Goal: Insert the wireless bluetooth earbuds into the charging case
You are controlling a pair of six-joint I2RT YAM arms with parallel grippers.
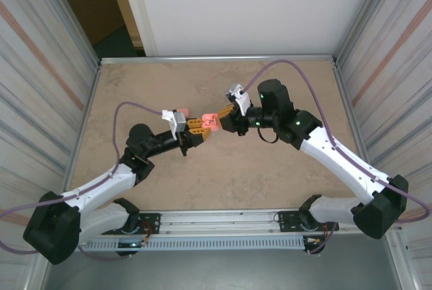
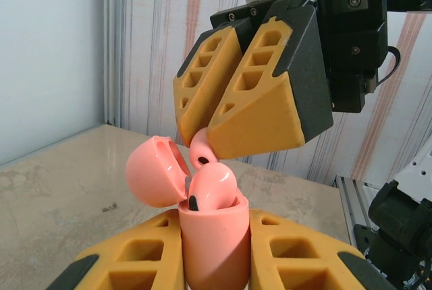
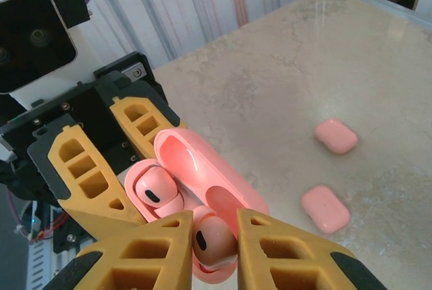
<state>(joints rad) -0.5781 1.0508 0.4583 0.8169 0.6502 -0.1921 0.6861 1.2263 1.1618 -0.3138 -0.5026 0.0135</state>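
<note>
– Closest to the lens in the left wrist view is the left gripper point(image 2: 214, 266), clamped on the case point(image 2: 212, 239) with an orange finger on each flank. Where do the buds stand?

– One, the seated bud point(image 2: 212, 189), is down in its socket. The held bud point(image 3: 214, 241) is pinched in the right gripper point(image 3: 216, 230), right at the case's mouth and just beside the seated one.

– Is it touching the socket?

– Cannot tell. The fingers hide its stem and the rim under it.

– Which way does the case lie from that gripper?

– From above, the two grippers meet tip to tip over the middle of the table point(image 1: 223, 189), and the case is just left of the right gripper. Its long axis runs along the left gripper's fingers, with the mouth turned up. The lid point(image 2: 154, 172) is open and tipped away to the hinge side. I judge the move to be a short push down into the free socket, made by the right arm while the left holds firm.

– Risk?

– The free socket lies close beside the seated bud, so a tilted entry could catch on it or on the rim.

– Anything to read?

– No brand, label or writing that I can make out. Two spare cases point(image 3: 335, 135), shut and plain pink, lie on the table apart from each other.
</note>
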